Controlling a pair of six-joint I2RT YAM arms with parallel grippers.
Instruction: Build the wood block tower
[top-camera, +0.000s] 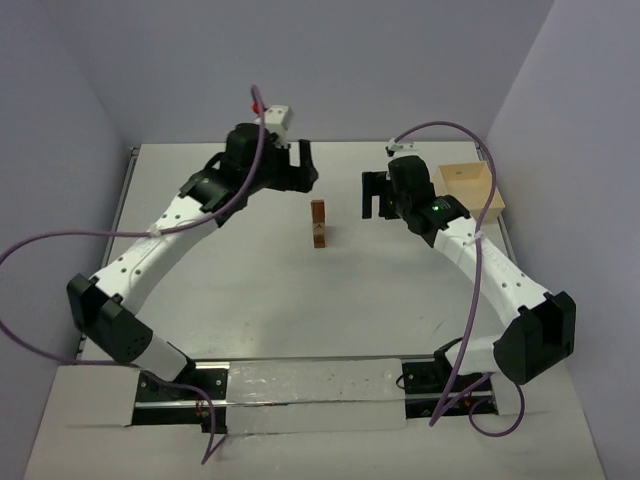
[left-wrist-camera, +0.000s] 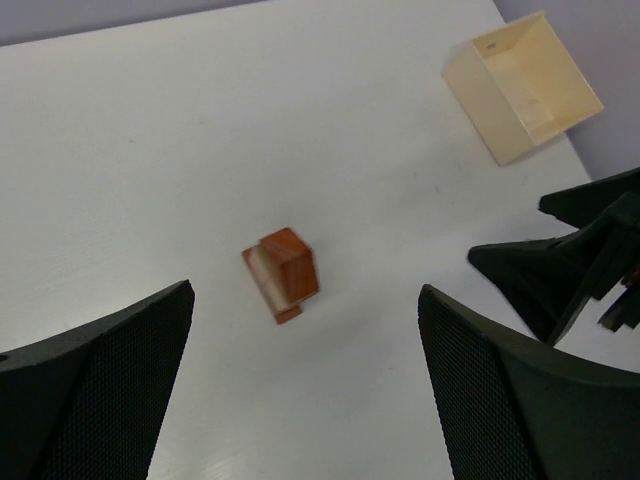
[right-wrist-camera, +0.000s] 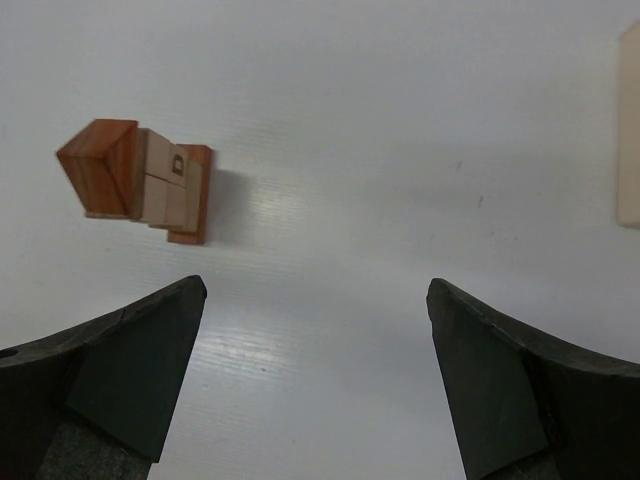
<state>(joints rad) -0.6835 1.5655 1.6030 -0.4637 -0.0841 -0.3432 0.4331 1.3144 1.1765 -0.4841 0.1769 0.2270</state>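
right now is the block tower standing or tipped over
Standing: the wood block tower rises as a narrow vertical stack, nothing holding it.

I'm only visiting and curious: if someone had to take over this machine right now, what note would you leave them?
Left gripper: open, empty, beside the wood block tower, not touching it.
Right gripper: open, empty, on the tower's other side.
Tower: upright, standing free near the middle of the table. The pale box sits at the far right.
Done: blocks stacked.
Left: no loose block in view; probably only backing the arms away carefully.
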